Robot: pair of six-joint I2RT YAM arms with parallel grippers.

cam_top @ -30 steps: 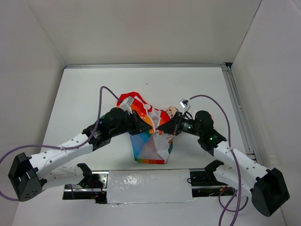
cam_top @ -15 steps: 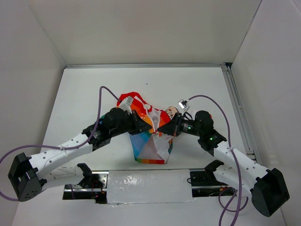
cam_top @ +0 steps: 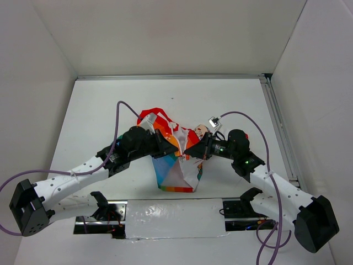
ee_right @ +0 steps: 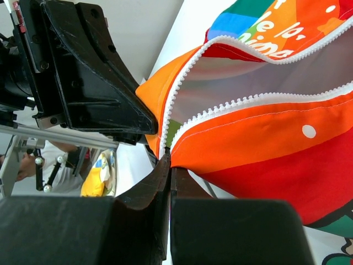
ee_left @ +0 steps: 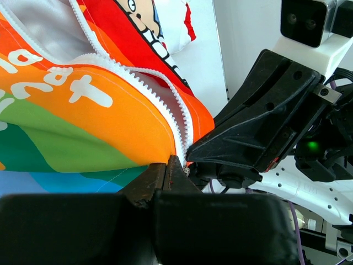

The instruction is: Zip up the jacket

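Note:
The jacket [cam_top: 179,172] hangs bunched and lifted between my two grippers at mid-table, with rainbow panels, red trim and a cartoon print. Its front is unzipped: two white zipper rows [ee_left: 168,102] spread apart and come together at my fingertips. My left gripper [cam_top: 176,148] is shut on the orange zipper edge of the jacket [ee_left: 83,116]. My right gripper [cam_top: 187,151] is shut on the facing orange-red edge of the jacket [ee_right: 276,138], where the zipper teeth [ee_right: 248,102] converge. The two grippers nearly touch tip to tip. The zipper slider is just visible at my fingertips.
A silver taped plate [cam_top: 171,212] lies at the near edge between the arm bases. A metal rail [cam_top: 278,127] runs along the table's right side. White walls enclose the left, back and right. Purple cables loop above both arms.
Hardly anything has changed. The right gripper has crept slightly left toward the left gripper. Both stay shut on the jacket.

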